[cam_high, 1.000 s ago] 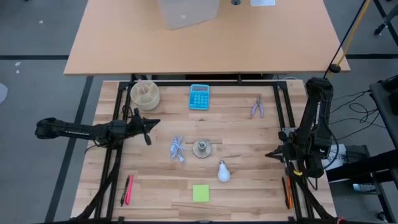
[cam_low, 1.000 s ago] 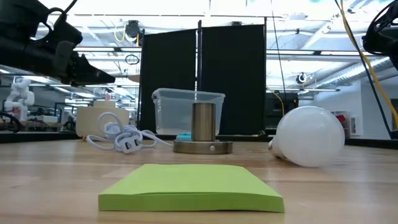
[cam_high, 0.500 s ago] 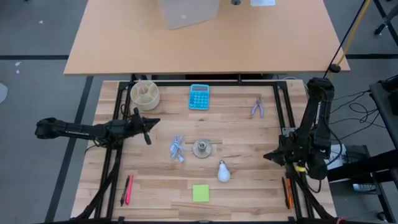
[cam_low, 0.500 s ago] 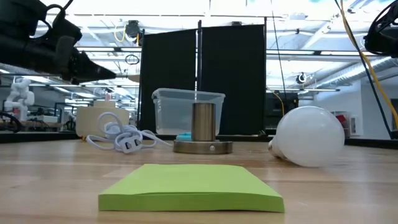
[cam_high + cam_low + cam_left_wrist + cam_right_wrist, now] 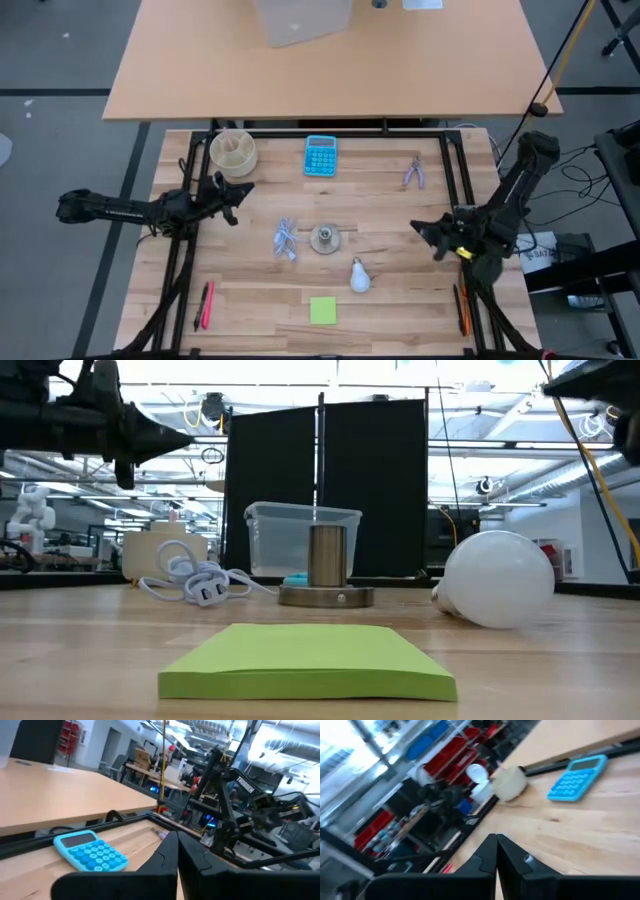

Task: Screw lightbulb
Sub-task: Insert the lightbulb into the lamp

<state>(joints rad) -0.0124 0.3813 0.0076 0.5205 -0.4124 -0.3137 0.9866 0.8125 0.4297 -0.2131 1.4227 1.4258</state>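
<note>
The white lightbulb [image 5: 358,276] lies on its side on the wooden table, its screw base pointing toward the table's far edge. It also shows in the low view [image 5: 497,592]. The grey metal socket [image 5: 324,238] stands upright on its round disc base just beyond it, and shows in the low view too [image 5: 326,568]. My left gripper [image 5: 240,190] is shut and empty, above the table at the left, well away from both. My right gripper [image 5: 418,229] is shut and empty, above the table to the right of the bulb.
A blue calculator [image 5: 320,156], a round desk organiser [image 5: 232,150] and small pliers [image 5: 414,172] lie along the far side. A coiled white cable [image 5: 286,240] lies left of the socket. A green sticky-note pad [image 5: 322,310] and pens [image 5: 206,305] lie near the front.
My right gripper has swung toward the table's left and a little toward the far edge, closer to the bulb and socket. My left gripper has risen slightly and tipped level. The bulb and socket have kept still.
</note>
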